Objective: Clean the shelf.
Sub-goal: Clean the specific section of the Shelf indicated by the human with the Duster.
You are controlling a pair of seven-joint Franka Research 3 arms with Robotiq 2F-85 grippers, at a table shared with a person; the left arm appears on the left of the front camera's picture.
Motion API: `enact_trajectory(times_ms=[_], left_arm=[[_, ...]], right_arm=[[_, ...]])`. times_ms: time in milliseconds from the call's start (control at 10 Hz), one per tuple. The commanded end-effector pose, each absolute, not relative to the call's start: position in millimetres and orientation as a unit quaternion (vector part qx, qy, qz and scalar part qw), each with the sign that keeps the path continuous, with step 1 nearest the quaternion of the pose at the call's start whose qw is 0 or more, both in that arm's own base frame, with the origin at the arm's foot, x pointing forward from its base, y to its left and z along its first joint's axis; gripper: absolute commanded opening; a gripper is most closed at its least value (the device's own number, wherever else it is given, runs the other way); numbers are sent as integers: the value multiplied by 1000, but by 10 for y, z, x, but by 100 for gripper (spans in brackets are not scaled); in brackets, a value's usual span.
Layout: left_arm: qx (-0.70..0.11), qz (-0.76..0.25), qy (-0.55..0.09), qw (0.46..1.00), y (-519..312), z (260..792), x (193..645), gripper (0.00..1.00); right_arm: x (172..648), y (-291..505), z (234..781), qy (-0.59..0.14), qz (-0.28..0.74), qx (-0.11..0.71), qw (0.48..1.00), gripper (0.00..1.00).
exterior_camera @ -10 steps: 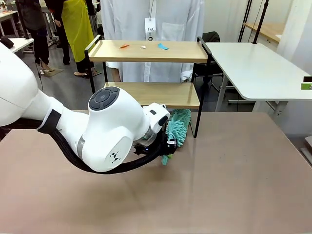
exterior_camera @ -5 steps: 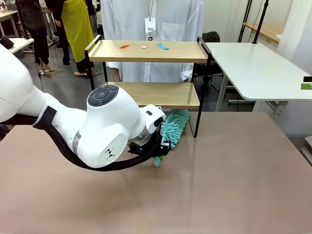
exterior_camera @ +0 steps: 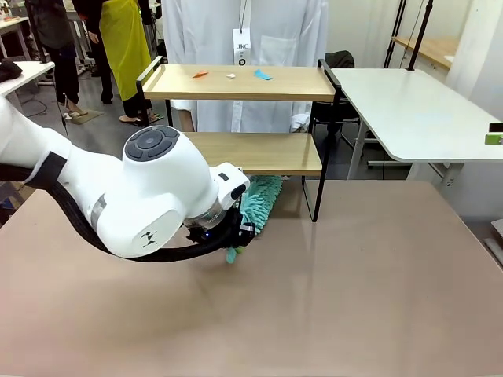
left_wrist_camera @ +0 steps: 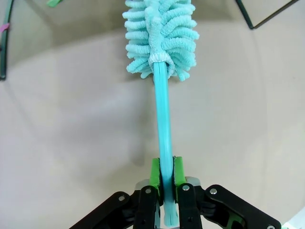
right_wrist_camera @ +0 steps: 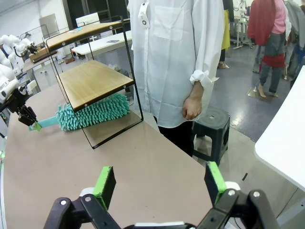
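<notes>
The shelf, upper centre, holds scraps on top; left gripper, clamped on the duster, should sweep there (right gripper gapes empty).

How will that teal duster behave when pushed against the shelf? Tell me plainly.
The duster has a fluffy head, so it will probably squash softly. Its thin handle, clamped in the left tool, may flex slightly. It seems light for its size.
</notes>
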State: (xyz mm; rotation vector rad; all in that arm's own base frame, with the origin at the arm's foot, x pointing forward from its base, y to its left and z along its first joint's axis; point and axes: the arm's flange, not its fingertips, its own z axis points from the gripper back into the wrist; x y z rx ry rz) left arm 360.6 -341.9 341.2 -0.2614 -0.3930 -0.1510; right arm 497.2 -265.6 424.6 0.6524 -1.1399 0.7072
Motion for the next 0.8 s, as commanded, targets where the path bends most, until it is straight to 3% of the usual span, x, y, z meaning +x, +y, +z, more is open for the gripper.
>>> enact_trajectory(times_ms=[0, 700], left_arm=[[-98, -48, -200, 974, -3358, 3358, 3499, 13], [-11, 6, -213, 977, -2716, 3377, 3263, 13]], right_arm=[[4974, -2644, 4274, -520, 324, 295, 733, 100], [4974, -2644, 4274, -520, 324, 295, 733, 100]])
